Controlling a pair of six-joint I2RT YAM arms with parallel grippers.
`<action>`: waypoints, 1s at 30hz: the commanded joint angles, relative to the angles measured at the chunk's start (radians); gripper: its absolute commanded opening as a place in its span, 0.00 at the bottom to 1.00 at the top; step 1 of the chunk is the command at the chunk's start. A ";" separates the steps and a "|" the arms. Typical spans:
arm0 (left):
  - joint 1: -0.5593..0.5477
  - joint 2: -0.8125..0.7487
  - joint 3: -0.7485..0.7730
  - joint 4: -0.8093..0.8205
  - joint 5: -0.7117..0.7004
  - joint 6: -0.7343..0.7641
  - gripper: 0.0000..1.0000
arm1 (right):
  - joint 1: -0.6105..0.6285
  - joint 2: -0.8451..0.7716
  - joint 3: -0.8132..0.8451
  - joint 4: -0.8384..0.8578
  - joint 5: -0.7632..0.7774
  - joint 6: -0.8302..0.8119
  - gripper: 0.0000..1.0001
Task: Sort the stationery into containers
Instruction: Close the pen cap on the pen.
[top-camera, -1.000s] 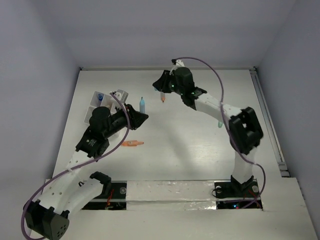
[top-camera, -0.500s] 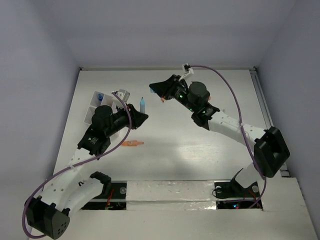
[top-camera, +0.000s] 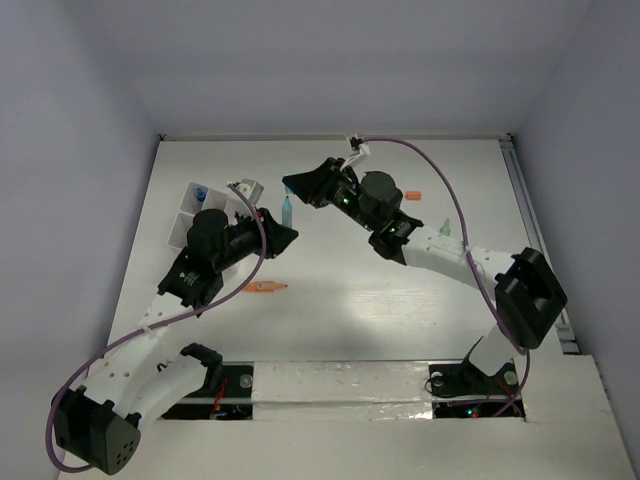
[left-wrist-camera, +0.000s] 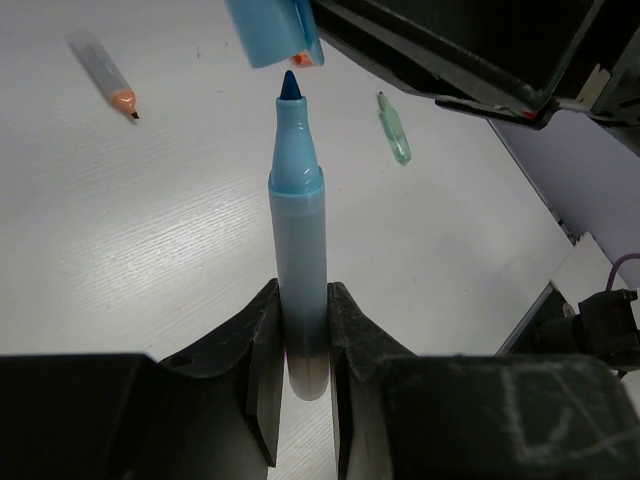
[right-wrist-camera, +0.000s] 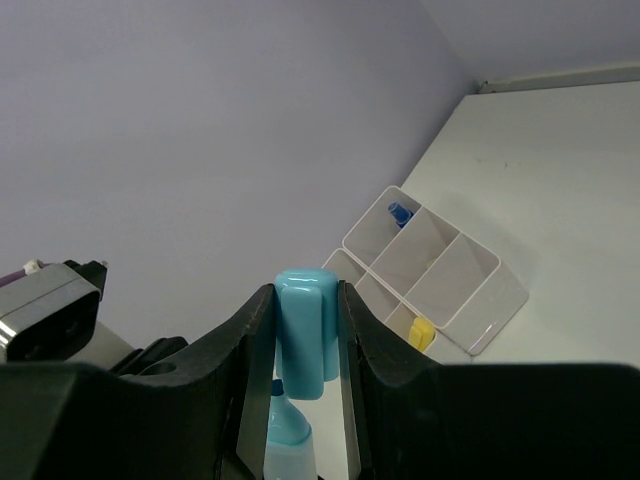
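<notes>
A blue marker (left-wrist-camera: 296, 250) stands upright and uncapped, and my left gripper (left-wrist-camera: 298, 300) is shut on its lower barrel. Its light blue cap (right-wrist-camera: 303, 335) sits between the fingers of my right gripper (right-wrist-camera: 303, 300), which is shut on it. The cap (left-wrist-camera: 272, 35) hangs just above the marker's tip, a small gap apart. In the top view the marker (top-camera: 287, 210) rises between the left gripper (top-camera: 280, 236) and the right gripper (top-camera: 292, 185). The white divided container (top-camera: 190, 215) stands at the left, behind the left arm.
An orange pen (top-camera: 264, 287) lies on the table in front of the left gripper. A small orange cap (top-camera: 413, 196) and a pale green piece (top-camera: 445, 230) lie by the right arm. The container (right-wrist-camera: 440, 270) holds a blue item (right-wrist-camera: 400, 212) and a yellow item (right-wrist-camera: 421, 333).
My right gripper has swung left with the cap and now hangs over the marker's tip. The left gripper has hardly moved.
</notes>
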 joint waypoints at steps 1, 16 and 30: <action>0.006 -0.013 0.036 0.030 0.008 0.017 0.00 | 0.016 0.004 0.052 0.042 0.029 -0.035 0.24; 0.006 -0.009 0.045 0.010 -0.043 0.017 0.00 | 0.076 -0.018 0.041 0.035 0.115 -0.130 0.24; 0.006 -0.049 0.047 -0.001 -0.124 0.031 0.00 | 0.165 -0.022 0.010 0.033 0.286 -0.248 0.23</action>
